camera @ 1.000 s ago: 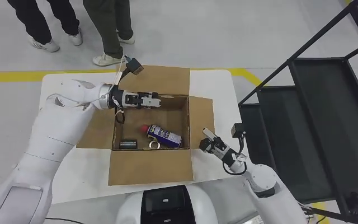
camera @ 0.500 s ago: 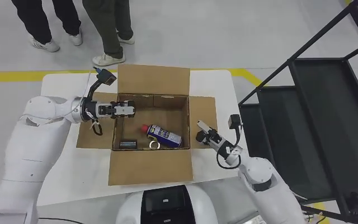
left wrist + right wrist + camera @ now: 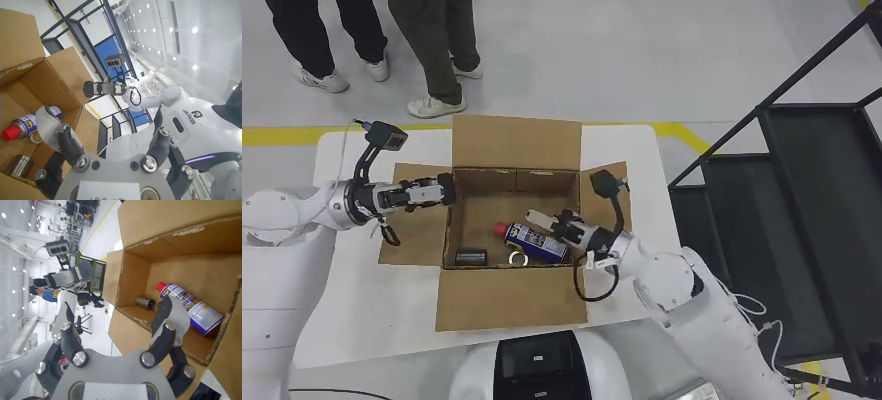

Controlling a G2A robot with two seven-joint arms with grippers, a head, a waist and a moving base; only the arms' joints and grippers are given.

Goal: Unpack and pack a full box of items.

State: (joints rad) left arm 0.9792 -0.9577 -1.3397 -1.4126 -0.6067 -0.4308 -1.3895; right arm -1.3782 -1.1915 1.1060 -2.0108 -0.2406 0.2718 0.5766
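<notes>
Box point(image 3: 517, 142) stands open on the table point(image 3: 627, 150). Inside you have a spray can point(image 3: 525, 238) lying on its side, with a metal cylinder point(image 3: 472, 257) and a small tape roll point(image 3: 518, 261) by the near wall. Your left gripper point(image 3: 446, 189) hovers at the box's left wall, fingers apart and empty. Your right gripper point(image 3: 538, 218) hangs over the can, also spread, gripping nothing.
</notes>
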